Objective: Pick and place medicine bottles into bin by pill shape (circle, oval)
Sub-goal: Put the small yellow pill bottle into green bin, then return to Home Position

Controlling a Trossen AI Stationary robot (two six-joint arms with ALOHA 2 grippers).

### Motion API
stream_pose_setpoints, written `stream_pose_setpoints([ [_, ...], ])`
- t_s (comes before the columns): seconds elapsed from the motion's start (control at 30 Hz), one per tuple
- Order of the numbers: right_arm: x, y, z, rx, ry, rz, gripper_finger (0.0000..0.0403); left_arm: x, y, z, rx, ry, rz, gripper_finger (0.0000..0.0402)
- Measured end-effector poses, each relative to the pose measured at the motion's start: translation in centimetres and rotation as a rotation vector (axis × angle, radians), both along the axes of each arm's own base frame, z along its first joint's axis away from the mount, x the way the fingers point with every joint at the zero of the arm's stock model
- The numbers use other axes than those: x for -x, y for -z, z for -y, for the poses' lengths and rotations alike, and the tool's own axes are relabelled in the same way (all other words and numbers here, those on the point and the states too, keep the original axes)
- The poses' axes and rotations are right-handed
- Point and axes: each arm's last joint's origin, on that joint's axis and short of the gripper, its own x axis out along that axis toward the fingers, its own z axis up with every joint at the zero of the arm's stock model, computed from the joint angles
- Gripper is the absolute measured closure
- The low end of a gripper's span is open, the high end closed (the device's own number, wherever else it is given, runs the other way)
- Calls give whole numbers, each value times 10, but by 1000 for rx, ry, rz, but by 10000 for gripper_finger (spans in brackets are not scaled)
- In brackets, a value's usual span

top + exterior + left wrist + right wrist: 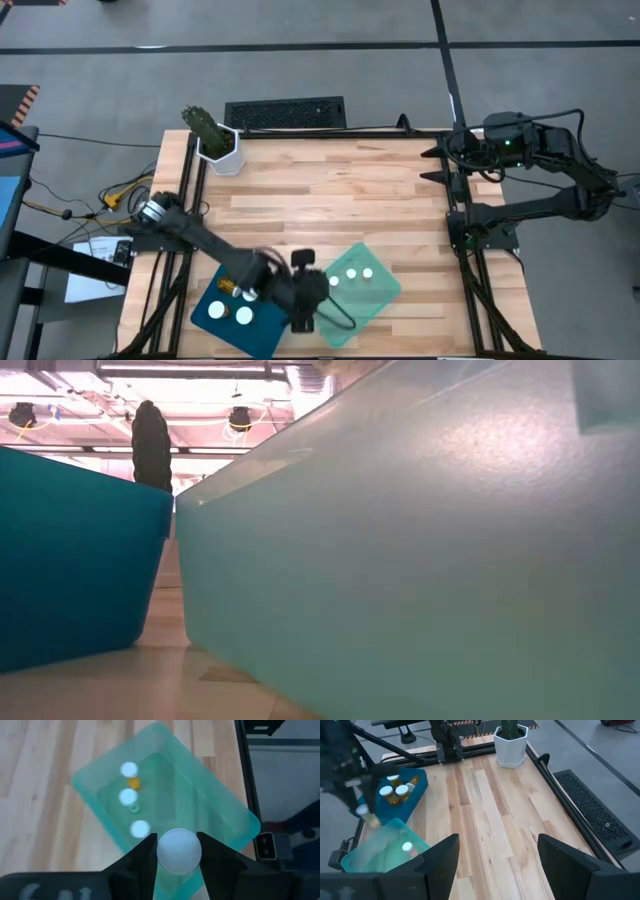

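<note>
My left gripper [178,857] is shut on a medicine bottle [179,851], whose white cap shows between the fingers. It hovers over the near part of the table [330,190], above the pale green bin [372,292], close to the blue bin [262,330]. Three white-capped bottles [128,796] stand in the green bin. The blue bin holds several bottles [395,790]. My right gripper [497,865] waits open, high at the table's far right, with nothing between its fingers. My left gripper pinches the bottle between its two fingers at the cap's two opposite sides [161,854]. The fingers slant down from the table's left. The bottle is lifted clear over the green bin, cap toward the wrist; the cap hides its amber body.
A white pot with a green plant [215,140] stands at the far left corner. A dark keyboard [285,113] lies beyond the far edge. In the low view the walls of the green bin [420,560] and the blue bin [70,550] fill the picture.
</note>
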Motion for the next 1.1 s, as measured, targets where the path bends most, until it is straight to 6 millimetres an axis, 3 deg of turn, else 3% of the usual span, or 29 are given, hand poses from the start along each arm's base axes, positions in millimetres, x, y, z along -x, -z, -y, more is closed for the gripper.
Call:
stream_pose_setpoints([
  [0.13,0,0,0,5,-3,-1,121,-2,27,26,-46,-18,-23,274],
  [0.27,0,0,0,7,-4,-1,121,-14,62,35,-64,-30,-92,268],
  [0.33,0,0,0,6,-4,-1,121,-20,69,37,-48,-7,-89,268],
  [0.5,-1,0,0,5,-4,-3,121,-36,79,29,1,70,-44,271],
  [0.73,-1,0,0,1,-3,-4,121,-35,99,18,35,66,-106,286],
  [0.93,-1,0,0,1,-3,-3,121,-35,95,17,-27,30,-74,284],
  [1.1,-2,-2,0,6,-3,18,121,-27,55,7,-61,35,-31,280],
])
